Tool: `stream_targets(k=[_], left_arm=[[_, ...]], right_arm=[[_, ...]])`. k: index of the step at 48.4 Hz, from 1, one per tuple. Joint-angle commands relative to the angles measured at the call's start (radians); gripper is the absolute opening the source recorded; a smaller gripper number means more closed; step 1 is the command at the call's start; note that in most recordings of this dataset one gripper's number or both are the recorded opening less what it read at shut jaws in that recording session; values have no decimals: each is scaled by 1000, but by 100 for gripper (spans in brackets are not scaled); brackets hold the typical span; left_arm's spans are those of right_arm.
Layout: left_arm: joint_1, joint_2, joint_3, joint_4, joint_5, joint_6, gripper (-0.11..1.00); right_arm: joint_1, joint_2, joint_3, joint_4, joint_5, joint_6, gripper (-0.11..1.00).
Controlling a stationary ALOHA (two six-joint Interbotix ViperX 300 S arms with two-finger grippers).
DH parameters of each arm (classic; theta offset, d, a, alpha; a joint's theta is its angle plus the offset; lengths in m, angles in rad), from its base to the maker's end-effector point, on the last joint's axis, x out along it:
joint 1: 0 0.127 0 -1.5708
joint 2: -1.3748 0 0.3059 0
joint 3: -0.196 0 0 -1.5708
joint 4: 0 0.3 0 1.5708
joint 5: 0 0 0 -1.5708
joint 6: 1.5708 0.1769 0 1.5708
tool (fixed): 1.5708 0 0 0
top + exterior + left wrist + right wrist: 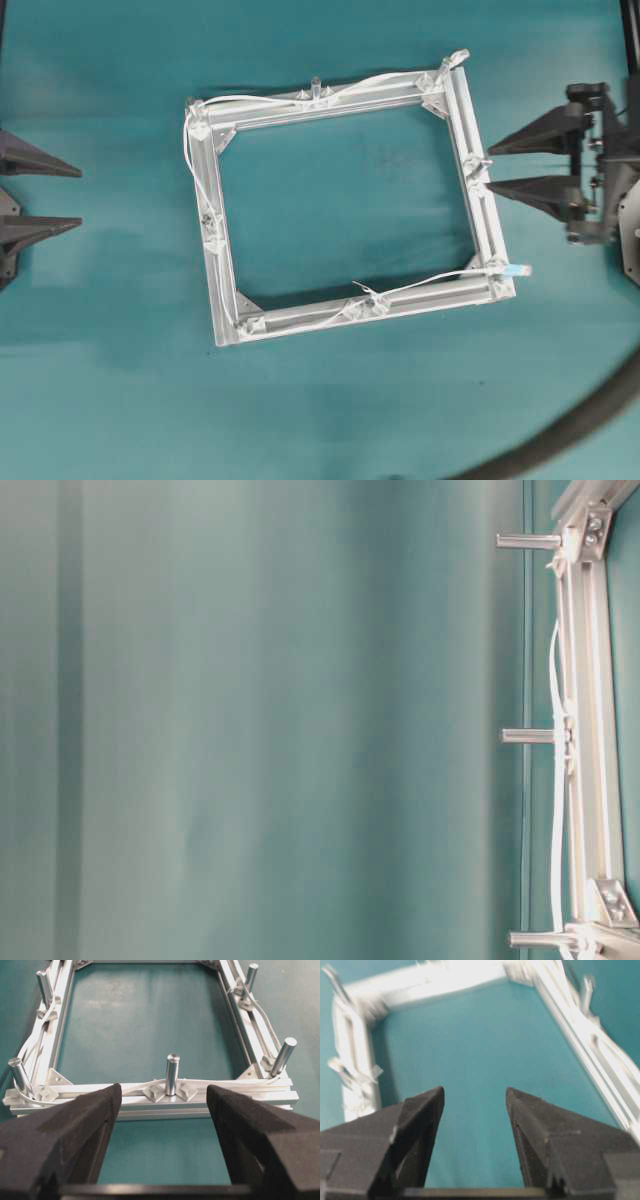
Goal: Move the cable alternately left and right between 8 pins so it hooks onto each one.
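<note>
Since both tools, left (68, 197) and right (502, 166), gape empty, the limp, light cable (280, 98) appears best gripped near its plug (518, 270).

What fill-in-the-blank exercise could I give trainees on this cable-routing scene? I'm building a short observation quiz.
1. The cable lies along a rectangular frame made of ____.
2. Both the left gripper and the right gripper have their jaws ____.
3. The cable's plug lies at the frame's corner nearest the ____ gripper.
4. The cloth under the frame is coloured ____.

Missing words: aluminium; open; right; teal
</note>
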Motion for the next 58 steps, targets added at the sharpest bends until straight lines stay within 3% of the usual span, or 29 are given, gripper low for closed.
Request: stream_targets(k=[1,32,58], left_arm=[[3,8,-15,5,-6,2,73],[3,8,-15,5,-6,2,73],[3,8,-15,5,-5,2,73]], right_arm=[[3,-63,9,-2,-32,-2,55],[34,-454,218,-2,-72,-2,55],[44,-485,270,-2,-72,-2,55]])
